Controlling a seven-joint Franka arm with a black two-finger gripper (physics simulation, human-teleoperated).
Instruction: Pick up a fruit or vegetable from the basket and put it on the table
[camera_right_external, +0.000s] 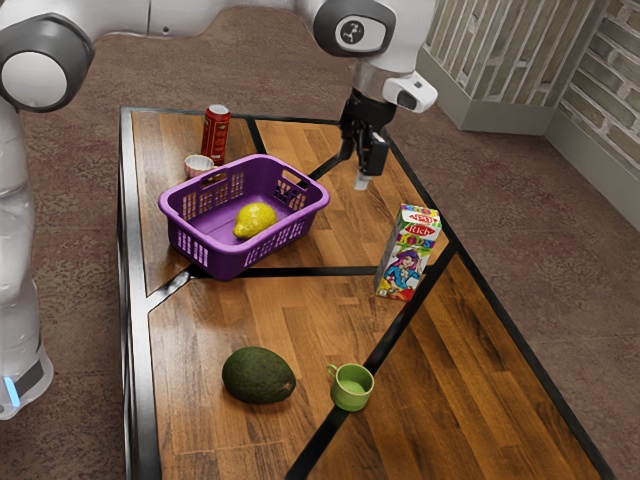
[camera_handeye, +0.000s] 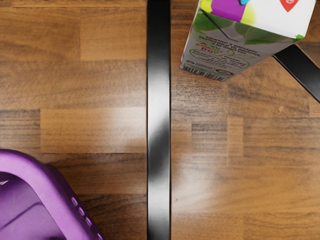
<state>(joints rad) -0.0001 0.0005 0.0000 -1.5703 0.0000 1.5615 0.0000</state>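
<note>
My gripper (camera_right_external: 363, 181) hangs above the table, off the basket's end toward the exterior view's right, between the basket and the juice carton; whether it is open or shut cannot be made out. The purple basket (camera_right_external: 218, 262) stands upright on the table (camera_right_external: 240, 312). Inside it lies a yellow lemon-like fruit (camera_right_external: 255, 219), well away from my hand. In the wrist view, a rounded corner of the basket (camera_handeye: 47, 187) appears beside bare wood and a black strip, without the fruit in sight.
A juice carton (camera_right_external: 408, 252), also in the wrist view (camera_handeye: 220, 52), stands near my hand. A red can (camera_right_external: 215, 135) and small bowl (camera_right_external: 198, 165) are behind the basket. An avocado (camera_right_external: 258, 376) and green mug (camera_right_external: 352, 388) sit toward the exterior view's bottom.
</note>
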